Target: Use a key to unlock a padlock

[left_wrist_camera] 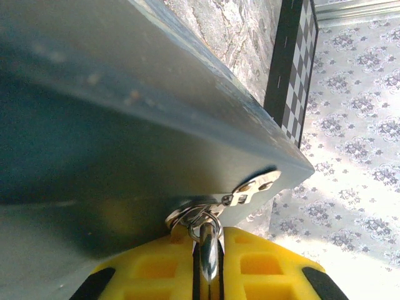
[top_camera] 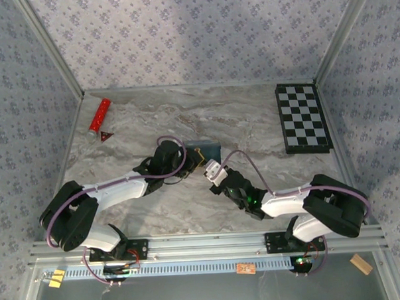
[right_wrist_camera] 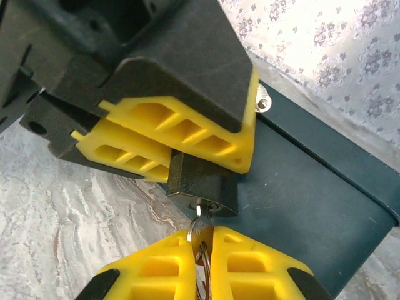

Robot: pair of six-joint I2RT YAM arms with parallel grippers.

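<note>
The padlock [right_wrist_camera: 203, 184], a small black block with a silvery keyhole face, is held well above the marble table beside a blue tin [right_wrist_camera: 312, 187]. The yellow fingers [right_wrist_camera: 187, 131] of my left gripper [left_wrist_camera: 208, 250] are shut on the padlock from the side. A silvery bar sits between them, with metal rings and the tin's latch plate at their tips. My right gripper [right_wrist_camera: 201, 250] is shut on the head of the key [right_wrist_camera: 201, 234], whose blade is in the keyhole. From above, both grippers meet at the tin's [top_camera: 210, 149] near edge, the left gripper [top_camera: 199, 160] facing the right gripper [top_camera: 211, 169].
A black-and-white chessboard [top_camera: 303, 117] lies at the back right. A red cylinder [top_camera: 99, 114] and a small dark-red triangle [top_camera: 106, 134] lie at the back left. Patterned walls close in the table on three sides.
</note>
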